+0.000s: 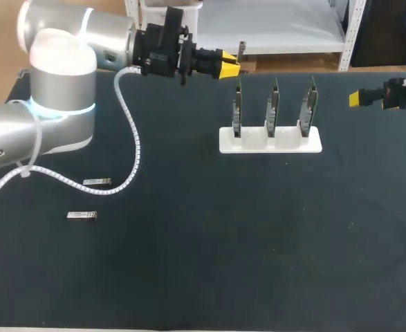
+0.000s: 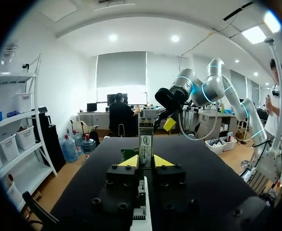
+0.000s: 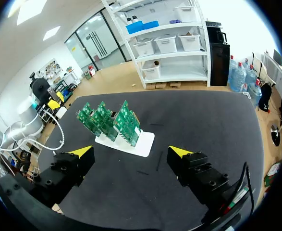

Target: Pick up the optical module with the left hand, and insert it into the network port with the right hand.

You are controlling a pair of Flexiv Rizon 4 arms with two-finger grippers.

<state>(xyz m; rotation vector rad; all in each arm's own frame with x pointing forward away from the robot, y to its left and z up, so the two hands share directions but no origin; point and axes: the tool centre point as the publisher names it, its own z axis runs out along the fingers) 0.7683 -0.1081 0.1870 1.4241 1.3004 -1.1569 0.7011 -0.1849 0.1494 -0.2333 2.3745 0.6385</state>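
My left gripper hangs above the table's back edge, just left of the board stand, shut on the optical module. The module is a slim silvery bar that sticks out past the yellow tips; its end shows in the head view. My right gripper is open at the table's right edge, and in the right wrist view its fingers stand far apart with nothing between them. Ahead of it, three upright green circuit boards sit in a white base. I cannot make out the network ports.
Two more optical modules lie flat on the dark mat at the left, one by the left arm's white cable and one nearer the front. The mat's middle and front hold nothing else.
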